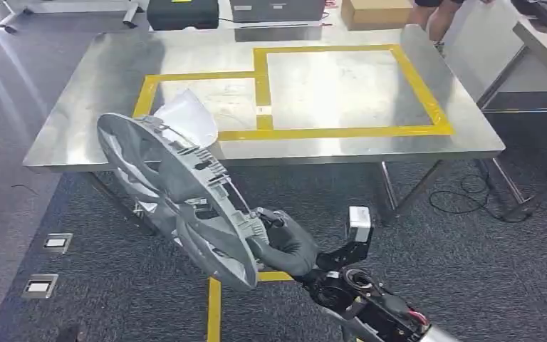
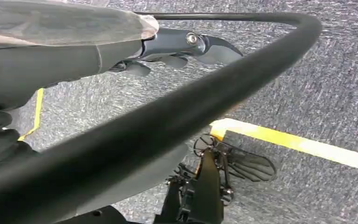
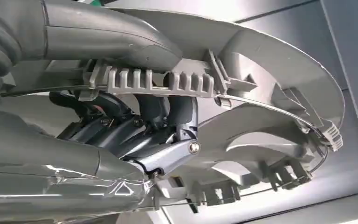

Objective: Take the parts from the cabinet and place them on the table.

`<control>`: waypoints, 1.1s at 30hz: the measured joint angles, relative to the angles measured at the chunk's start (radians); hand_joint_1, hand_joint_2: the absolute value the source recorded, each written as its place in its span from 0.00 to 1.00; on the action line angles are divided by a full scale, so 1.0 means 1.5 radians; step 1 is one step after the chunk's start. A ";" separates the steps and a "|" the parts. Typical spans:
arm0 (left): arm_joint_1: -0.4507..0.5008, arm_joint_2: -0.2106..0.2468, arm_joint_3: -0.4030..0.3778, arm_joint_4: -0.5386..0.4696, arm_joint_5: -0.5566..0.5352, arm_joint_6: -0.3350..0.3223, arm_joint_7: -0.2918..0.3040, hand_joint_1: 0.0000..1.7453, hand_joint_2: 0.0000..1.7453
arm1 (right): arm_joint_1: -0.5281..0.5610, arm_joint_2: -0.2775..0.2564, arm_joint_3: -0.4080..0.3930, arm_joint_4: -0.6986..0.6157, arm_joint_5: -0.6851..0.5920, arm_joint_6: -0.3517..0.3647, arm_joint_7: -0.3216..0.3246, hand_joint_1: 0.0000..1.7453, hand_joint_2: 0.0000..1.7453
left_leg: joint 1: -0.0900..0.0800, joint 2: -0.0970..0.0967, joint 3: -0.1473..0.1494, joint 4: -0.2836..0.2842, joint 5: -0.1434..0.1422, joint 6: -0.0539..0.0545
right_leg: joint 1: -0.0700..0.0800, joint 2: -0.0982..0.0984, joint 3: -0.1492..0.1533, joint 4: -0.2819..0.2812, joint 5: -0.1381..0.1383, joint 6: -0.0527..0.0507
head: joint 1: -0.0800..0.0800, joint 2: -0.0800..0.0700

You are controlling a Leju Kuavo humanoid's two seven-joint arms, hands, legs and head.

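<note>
Right robot hand (image 1: 279,239) nearest, gripping the rim of a grey plastic wheel cover (image 1: 174,196); fingers (image 3: 168,121) curled around the ribbed inner rim, thumb on the outer side. Wheel cover held tilted on edge above the carpet, just short of the desk (image 1: 78,121), its upper rim overlapping the desk's near edge in the head view. No legible writing on the cover. Left robot hand (image 2: 186,46) hanging over the grey carpet, fingers loosely apart, a black curved, tube-like part held. Yellow tape line (image 1: 214,313) on the floor below the cover. On the desk, yellow tape rectangles (image 1: 413,85); a white crumpled sheet (image 1: 189,114) behind the cover. Beyond the desk: cardboard box (image 1: 376,12), dark case (image 1: 182,13), a person's legs (image 1: 438,18).
</note>
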 joint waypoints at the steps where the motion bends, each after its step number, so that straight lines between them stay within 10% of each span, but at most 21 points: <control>1: 0.000 0.000 0.000 0.000 0.000 0.000 0.000 0.00 1.00 | 0.000 0.000 0.000 0.000 0.000 0.000 0.000 1.00 1.00 | 0.000 0.000 0.000 0.000 0.000 0.000 | 0.000 0.000 0.000 0.000 0.000 0.000 | 0.000 0.000; 33: 0.000 0.000 0.000 0.000 0.003 0.002 -0.002 0.00 1.00 | -0.001 0.000 0.000 0.012 0.000 0.012 -0.007 1.00 1.00 | -0.001 0.000 -0.001 0.001 -0.001 0.000 | -0.001 0.000 0.000 -0.001 -0.001 0.001 | 0.000 0.000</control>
